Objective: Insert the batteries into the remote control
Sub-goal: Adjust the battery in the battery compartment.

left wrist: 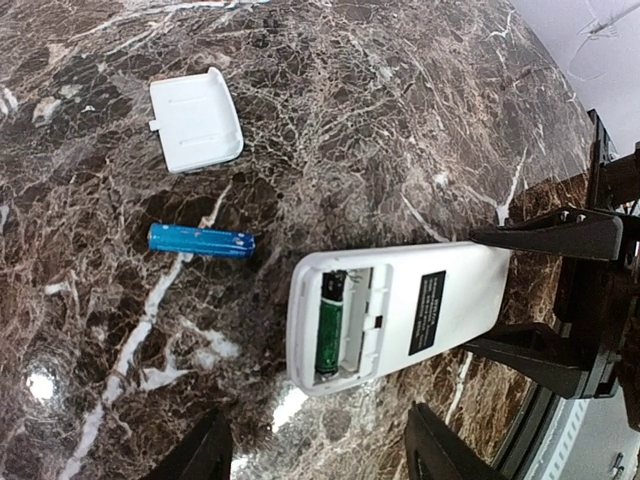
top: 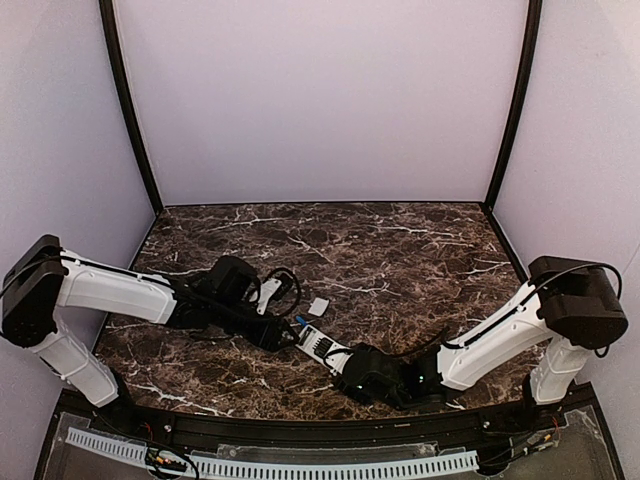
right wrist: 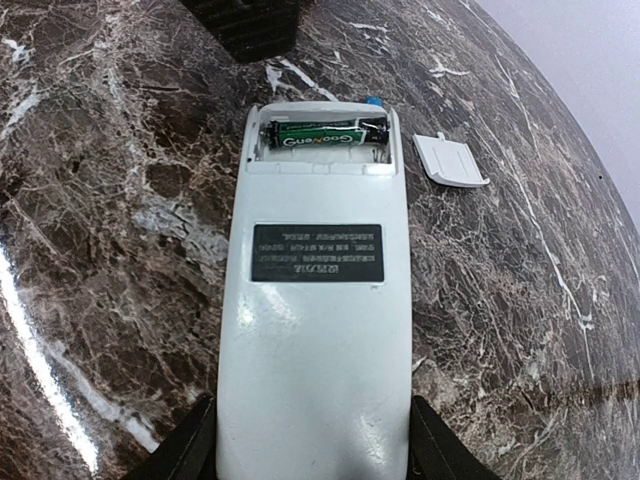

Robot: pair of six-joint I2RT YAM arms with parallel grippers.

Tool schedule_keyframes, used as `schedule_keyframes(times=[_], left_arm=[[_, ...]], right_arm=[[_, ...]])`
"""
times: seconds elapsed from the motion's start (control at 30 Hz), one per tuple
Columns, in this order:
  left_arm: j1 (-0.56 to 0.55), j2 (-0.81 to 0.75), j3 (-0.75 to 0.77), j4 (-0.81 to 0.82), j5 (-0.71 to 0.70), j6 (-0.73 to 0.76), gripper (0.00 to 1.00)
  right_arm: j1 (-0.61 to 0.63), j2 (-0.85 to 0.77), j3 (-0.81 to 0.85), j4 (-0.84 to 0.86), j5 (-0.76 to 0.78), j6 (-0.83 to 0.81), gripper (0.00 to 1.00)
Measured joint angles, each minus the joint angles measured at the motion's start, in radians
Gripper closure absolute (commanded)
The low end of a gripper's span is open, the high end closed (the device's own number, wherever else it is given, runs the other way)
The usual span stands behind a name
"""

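On the dark marbled counter (top: 400, 240), our right pincer (right wrist: 310, 425) clamps the white remote control (right wrist: 315, 330), which lies back up. The print on its black label (right wrist: 317, 252) is too small to read. Our left pincer (left wrist: 318, 435) hovers spread, holding nothing. The white cover (left wrist: 195, 120) lies apart. A green battery (right wrist: 318, 135) sits inside the remote control, its lettering unclear. A blue battery (left wrist: 200, 241) lies loose nearby.
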Motion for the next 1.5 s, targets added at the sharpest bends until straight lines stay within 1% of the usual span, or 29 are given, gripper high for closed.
schedule_keyframes(times=[0.13,0.3,0.43,0.5,0.6,0.7,0.8,0.9,0.93,1.17,1.33,1.4,1.43,1.47,1.5], left_arm=[[-0.008,0.024,0.013,-0.002,-0.039,0.025,0.44],[-0.056,0.102,0.068,-0.008,-0.099,0.068,0.46],[-0.079,0.130,0.079,-0.008,-0.125,0.085,0.52],[-0.079,0.131,0.079,-0.008,-0.137,0.090,0.57],[-0.079,0.131,0.080,-0.008,-0.153,0.097,0.59],[-0.078,0.131,0.080,-0.008,-0.161,0.101,0.64],[-0.078,0.135,0.082,-0.008,-0.163,0.105,0.63],[-0.082,0.148,0.095,-0.018,-0.167,0.118,0.59],[-0.084,0.151,0.098,-0.026,-0.171,0.123,0.59],[-0.112,0.174,0.130,-0.084,-0.230,0.156,0.70],[-0.122,0.183,0.140,-0.111,-0.240,0.172,0.84],[-0.125,0.183,0.145,-0.119,-0.245,0.166,0.86],[-0.124,0.184,0.147,-0.121,-0.247,0.158,0.86],[-0.125,0.185,0.150,-0.124,-0.248,0.153,0.84],[-0.125,0.186,0.152,-0.127,-0.249,0.152,0.79]], right_arm=[[0.000,0.000,0.000,0.000,-0.001,-0.001,1.00],[0.000,0.000,0.000,0.002,-0.008,-0.002,1.00],[0.000,0.000,-0.001,0.006,-0.017,-0.002,1.00],[0.000,-0.003,-0.005,0.011,-0.023,-0.003,1.00],[0.000,-0.006,-0.010,0.018,-0.037,-0.005,1.00],[0.000,-0.009,-0.013,0.021,-0.046,-0.006,1.00],[0.000,-0.012,-0.016,0.024,-0.057,-0.006,1.00],[0.000,-0.015,-0.019,0.025,-0.066,-0.006,1.00],[0.000,-0.015,-0.019,0.025,-0.069,-0.006,1.00],[0.000,-0.016,-0.019,0.027,-0.079,-0.006,1.00],[0.000,-0.021,-0.022,0.027,-0.091,-0.006,1.00],[0.000,-0.021,-0.023,0.027,-0.091,-0.004,1.00],[0.000,-0.021,-0.024,0.028,-0.090,-0.001,1.00],[0.000,-0.021,-0.024,0.028,-0.090,-0.001,1.00],[0.000,-0.021,-0.024,0.028,-0.090,-0.001,1.00]])
